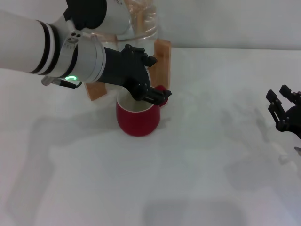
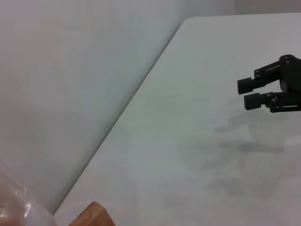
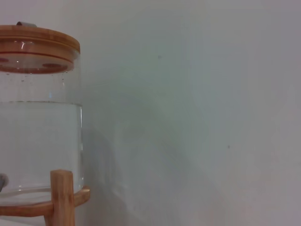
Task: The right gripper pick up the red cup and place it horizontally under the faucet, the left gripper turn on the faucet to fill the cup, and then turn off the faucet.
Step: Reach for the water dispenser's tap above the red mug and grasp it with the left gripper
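Observation:
The red cup (image 1: 137, 120) stands upright on the white table (image 1: 197, 179), close in front of the wooden stand (image 1: 163, 57) of the clear water jug (image 1: 141, 21). Its white inside shows, and its handle pokes out behind the claw. My left gripper (image 1: 157, 97) hangs just over the cup's far rim, its black fingers (image 1: 162, 94) open with nothing seen between them. The faucet is hidden behind that claw. My right gripper (image 1: 281, 104) waits open and empty at the table's far right edge; the left wrist view also shows the right gripper (image 2: 248, 92) above the bare table.
In the right wrist view the jug (image 3: 40, 136), part full of water, carries a wooden lid (image 3: 37, 40) and rests on its stand (image 3: 61, 193) before a pale wall. A corner of the stand (image 2: 91, 214) shows in the left wrist view.

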Motion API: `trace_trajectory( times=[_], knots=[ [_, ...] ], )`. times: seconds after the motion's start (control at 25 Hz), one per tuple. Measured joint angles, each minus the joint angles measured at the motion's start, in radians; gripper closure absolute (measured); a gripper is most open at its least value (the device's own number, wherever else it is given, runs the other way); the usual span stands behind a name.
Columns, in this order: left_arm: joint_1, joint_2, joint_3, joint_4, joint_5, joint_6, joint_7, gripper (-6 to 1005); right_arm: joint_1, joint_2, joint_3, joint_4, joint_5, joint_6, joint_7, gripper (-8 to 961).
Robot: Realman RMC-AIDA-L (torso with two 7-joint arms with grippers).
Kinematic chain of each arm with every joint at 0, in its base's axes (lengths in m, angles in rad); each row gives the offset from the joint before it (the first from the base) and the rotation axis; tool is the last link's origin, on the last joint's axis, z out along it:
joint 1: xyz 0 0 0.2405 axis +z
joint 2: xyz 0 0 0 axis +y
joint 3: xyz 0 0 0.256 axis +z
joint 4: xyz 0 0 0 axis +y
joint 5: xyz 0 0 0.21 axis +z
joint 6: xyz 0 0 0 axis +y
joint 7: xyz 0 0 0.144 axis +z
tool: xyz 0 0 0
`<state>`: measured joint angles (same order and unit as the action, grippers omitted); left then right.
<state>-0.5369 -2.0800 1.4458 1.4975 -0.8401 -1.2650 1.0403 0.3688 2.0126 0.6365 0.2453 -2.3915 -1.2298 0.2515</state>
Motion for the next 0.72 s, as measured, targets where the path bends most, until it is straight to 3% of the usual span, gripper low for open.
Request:
trace_trajectory(
  times=[0.72],
  knots=[
    [0.008, -0.002, -0.007, 0.022, -0.005, -0.023, -0.002, 124, 0.004, 0.000, -0.002, -0.003, 0.000, 0.001, 0.000, 622]
  ],
)
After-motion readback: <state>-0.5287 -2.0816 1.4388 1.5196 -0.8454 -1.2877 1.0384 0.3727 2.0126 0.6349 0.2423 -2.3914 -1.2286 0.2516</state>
